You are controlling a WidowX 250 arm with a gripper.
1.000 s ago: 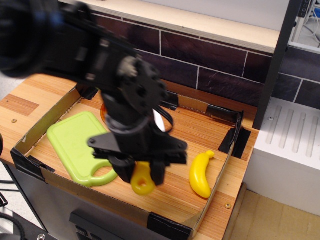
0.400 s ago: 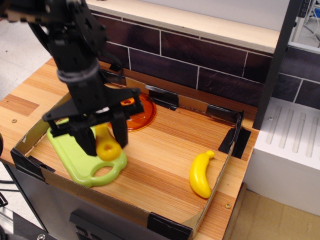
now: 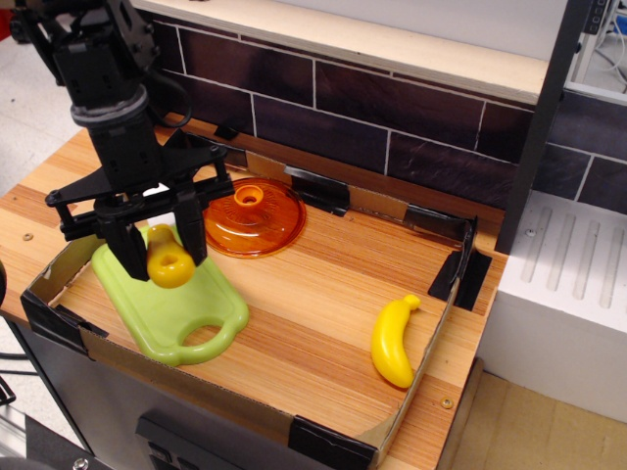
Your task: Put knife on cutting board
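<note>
My gripper [image 3: 160, 257] is shut on the knife's yellow handle [image 3: 168, 259], which has a hole at its end. It holds the knife just above the light-green cutting board [image 3: 167, 301], over the board's middle. The white blade is hidden behind the gripper. The board lies at the left of the cardboard-walled tray, its loop handle toward the front. I cannot tell whether the knife touches the board.
A round orange lid [image 3: 253, 217] lies behind the board. A yellow toy banana [image 3: 394, 341] lies at the right front. Low cardboard walls [image 3: 436, 323] ring the wooden surface. A dark brick wall stands behind, a white unit at the right.
My gripper has carried the knife left from the tray's front middle to over the cutting board. The orange lid, hidden before, is now uncovered.
</note>
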